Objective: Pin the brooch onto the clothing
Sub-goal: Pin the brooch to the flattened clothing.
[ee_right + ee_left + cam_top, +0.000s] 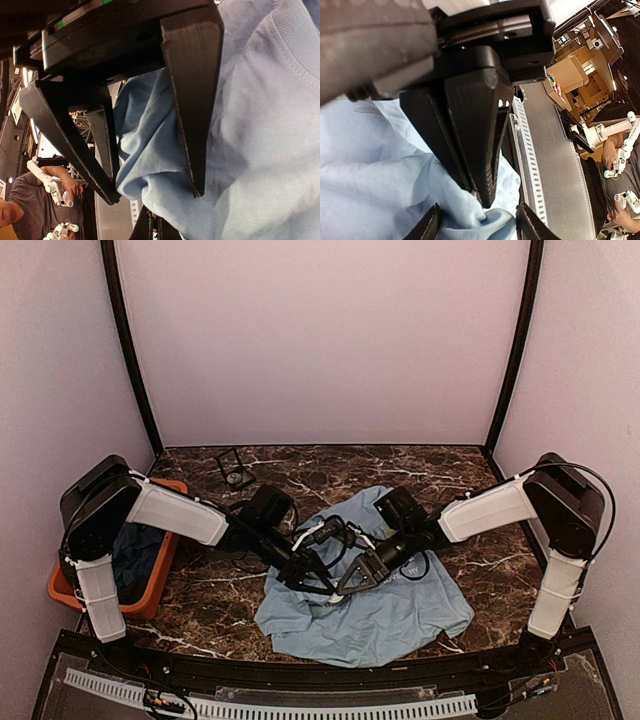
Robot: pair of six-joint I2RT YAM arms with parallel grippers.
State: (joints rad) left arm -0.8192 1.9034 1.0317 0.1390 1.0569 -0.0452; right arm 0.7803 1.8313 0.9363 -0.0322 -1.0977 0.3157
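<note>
Nearest you, the clothing lies rumpled on the marble table, just beyond the arm bases. Both arms meet over its middle. Your right gripper is closed on the small metallic brooch at the blue cloth, which rises in a small peak. I judge this is meant to give the pin a raised fold to pass through. Your left gripper straddles that same fold with its jaws apart; I cannot tell whether they are pressing the cloth yet. The brooch shows only as a small glint between the right gripper's fingertips. Off to the left sits an orange bin of darker garments, and near the far wall a small black-framed case.
</note>
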